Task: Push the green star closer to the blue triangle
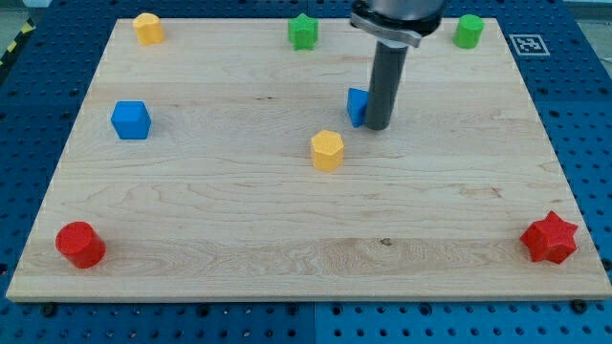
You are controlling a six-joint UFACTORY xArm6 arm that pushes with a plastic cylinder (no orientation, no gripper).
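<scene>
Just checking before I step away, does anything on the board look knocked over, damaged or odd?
Nothing stands out. All blocks sit upright on the wooden board, scattered apart. My tip is right beside the blue triangle, partly hiding it, while the green star sits untouched near the view's top edge.

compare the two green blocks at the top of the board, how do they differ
The green star has pointed lobes; the other green block looks rounder, its exact shape hard to make out. The green star sits left of the rod, the other green block right of it near the view's top-right corner. The green star is the nearer one to the blue triangle, which touches my tip. Both are green and sit along the top edge.
</scene>
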